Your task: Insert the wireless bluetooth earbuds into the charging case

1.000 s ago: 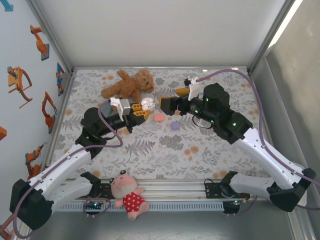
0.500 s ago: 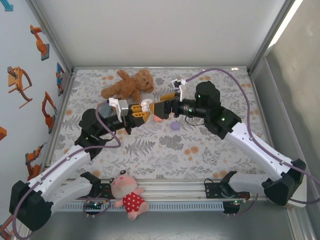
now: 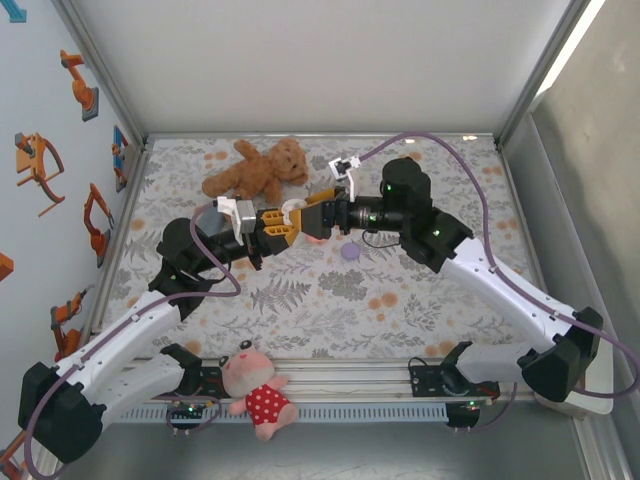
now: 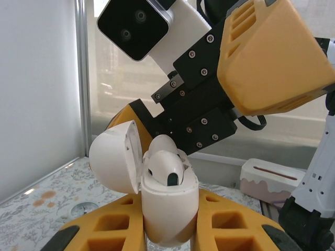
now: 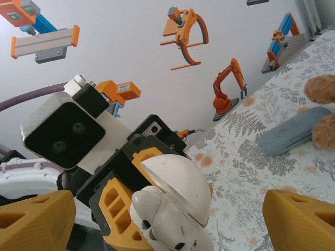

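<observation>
Left claw [image 4: 168, 231] hides charging case [image 4: 170, 201] base — earbuds [image 4: 163, 166] half-sunk.

White charging case [image 4: 170, 209], brown teddy bear [image 3: 258, 170], fern-patterned grey cloth [image 3: 330, 292]

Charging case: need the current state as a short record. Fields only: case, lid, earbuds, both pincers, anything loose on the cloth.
charging case: white, held upright
lid: open, swung to one side
earbuds: white, sitting in the case
left pincer: shut on the case's lower body
right pincer: open, one finger on each side of the case, gaps visible
small purple piece: loose on the patterned cloth, near the pincers
</observation>
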You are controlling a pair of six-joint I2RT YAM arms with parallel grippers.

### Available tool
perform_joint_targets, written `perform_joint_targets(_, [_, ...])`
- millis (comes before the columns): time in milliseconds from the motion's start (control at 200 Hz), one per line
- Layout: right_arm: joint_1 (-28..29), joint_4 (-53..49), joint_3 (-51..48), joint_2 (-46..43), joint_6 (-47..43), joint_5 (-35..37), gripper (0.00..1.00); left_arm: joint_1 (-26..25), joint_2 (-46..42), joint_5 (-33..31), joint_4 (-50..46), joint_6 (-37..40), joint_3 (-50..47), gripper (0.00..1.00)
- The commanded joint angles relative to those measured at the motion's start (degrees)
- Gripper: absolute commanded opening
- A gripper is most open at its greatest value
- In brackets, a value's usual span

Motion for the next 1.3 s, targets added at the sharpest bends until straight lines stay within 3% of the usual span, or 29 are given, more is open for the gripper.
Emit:
perform_joint_targets(0, [0.41,1.95,2.30,0.63,0.11,-2.12,0.88,-0.35,-1.14,1.29,1.09,-0.59,-0.36,0.00])
perform_joint_targets(701, [0.81,0.91,4.33,0.74,-0.48,-3.24,0.77,-0.37,-0.86,0.93,-0.99,0.63,-0.17,0.00])
perform_joint_targets(1297, [0.99,-1.83,4.96,-0.88,-2.02,-1.97,0.75,-0.36,-0.89,0.55,-2.28,1.25,-0.25,0.00])
